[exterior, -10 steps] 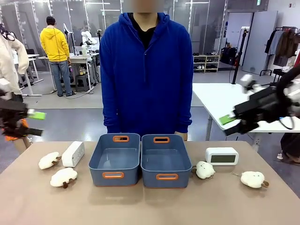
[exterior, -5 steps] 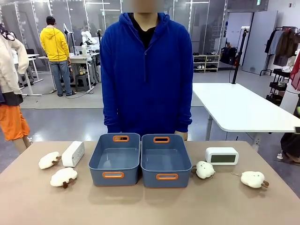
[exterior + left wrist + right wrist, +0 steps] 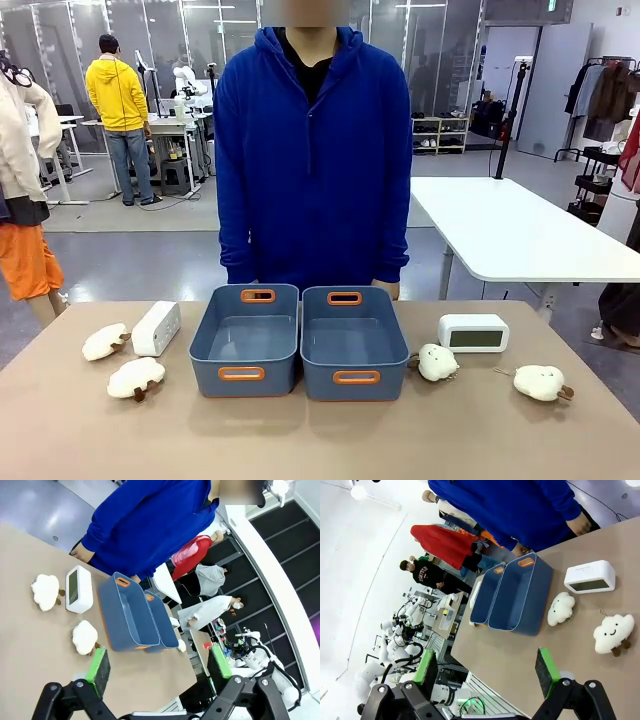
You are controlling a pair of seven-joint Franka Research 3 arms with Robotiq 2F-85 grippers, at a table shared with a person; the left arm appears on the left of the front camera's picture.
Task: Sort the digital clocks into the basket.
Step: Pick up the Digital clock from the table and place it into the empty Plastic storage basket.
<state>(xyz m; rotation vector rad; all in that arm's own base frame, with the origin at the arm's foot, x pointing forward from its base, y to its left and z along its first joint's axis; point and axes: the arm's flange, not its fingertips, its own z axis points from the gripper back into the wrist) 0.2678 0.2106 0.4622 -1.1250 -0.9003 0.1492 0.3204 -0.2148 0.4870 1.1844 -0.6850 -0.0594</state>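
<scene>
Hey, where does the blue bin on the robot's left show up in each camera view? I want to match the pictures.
Front view: left bin, just left of centre, beside its twin.
Left wrist view: left bin, mid-picture, the nearer of the pair, next to a clock.
Right wrist view: left bin, the farther one, behind its twin.
Shared landmark: the person's blue hoodie behind both bins.

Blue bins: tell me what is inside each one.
Nothing shows inside the left bin or the right bin: their floors are bare. Each near wall hides a strip of floor right behind it.
</scene>
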